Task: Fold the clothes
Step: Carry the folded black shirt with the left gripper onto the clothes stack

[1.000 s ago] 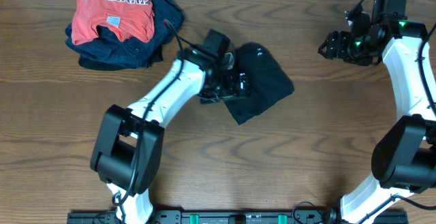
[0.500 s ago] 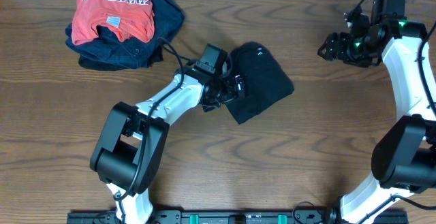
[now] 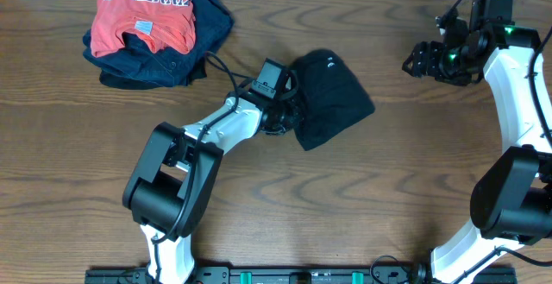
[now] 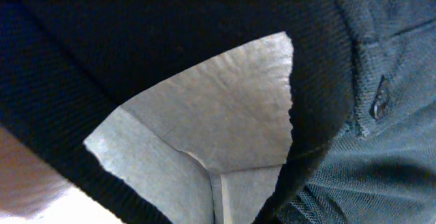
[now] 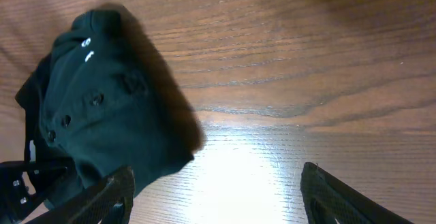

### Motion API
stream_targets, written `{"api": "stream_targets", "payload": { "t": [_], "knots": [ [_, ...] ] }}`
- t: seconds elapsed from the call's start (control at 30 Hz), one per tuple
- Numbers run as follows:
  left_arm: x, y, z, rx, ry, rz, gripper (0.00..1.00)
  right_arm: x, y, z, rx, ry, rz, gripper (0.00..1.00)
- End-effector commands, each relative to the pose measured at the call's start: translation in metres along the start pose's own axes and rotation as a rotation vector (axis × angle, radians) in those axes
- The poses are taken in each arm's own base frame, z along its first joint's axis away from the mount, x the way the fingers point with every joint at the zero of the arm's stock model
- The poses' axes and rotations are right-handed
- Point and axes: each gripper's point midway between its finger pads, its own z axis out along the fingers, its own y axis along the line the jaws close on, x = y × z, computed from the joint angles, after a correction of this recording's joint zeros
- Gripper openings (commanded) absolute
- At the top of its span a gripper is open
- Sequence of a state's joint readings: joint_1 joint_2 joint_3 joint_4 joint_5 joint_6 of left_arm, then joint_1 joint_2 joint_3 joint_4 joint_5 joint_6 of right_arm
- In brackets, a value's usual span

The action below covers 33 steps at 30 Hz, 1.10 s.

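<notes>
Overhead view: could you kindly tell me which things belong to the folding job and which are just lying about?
Job in hand: black shirt, with the jaws of the left arm at its edge.
Lying about: red shirt with white lettering; dark navy garment beneath it.

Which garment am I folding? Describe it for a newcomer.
On the wooden table, look near the middle, away from the far corner. The black shirt lies bunched there; unlike the stacked red shirt and navy garment, it is black with tiny white marks.
</notes>
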<state>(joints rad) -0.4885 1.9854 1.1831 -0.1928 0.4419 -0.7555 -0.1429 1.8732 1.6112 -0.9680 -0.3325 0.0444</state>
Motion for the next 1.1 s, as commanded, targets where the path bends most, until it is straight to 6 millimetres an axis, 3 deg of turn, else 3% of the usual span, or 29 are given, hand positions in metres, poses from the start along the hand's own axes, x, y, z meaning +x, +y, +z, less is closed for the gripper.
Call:
{"api": "stream_targets", "payload": {
  "t": [0.0, 0.13, 0.4, 0.87, 1.07],
  "knots": [
    [-0.003, 0.013, 0.01, -0.028, -0.005, 0.02, 0.06, -0.009, 0.001, -0.015, 0.015, -0.046, -0.012, 0.76],
    [-0.02, -0.005, -0.013, 0.019, -0.049, 0.115, 0.06, -0.01, 0.001, -0.015, 0.015, -0.052, -0.014, 0.76],
    [-0.066, -0.041, -0.095, 0.109, -0.245, 0.227, 0.06, -0.012, 0.002, -0.016, 0.014, -0.06, -0.017, 0.76],
    [-0.124, -0.079, -0.215, 0.281, -0.596, 0.273, 0.06, -0.014, 0.002, -0.015, 0.013, -0.066, -0.02, 0.76],
    [-0.16, -0.092, -0.271, 0.302, -0.767, 0.282, 0.06, -0.013, 0.002, -0.015, 0.013, -0.063, -0.02, 0.76]
  ]
}}
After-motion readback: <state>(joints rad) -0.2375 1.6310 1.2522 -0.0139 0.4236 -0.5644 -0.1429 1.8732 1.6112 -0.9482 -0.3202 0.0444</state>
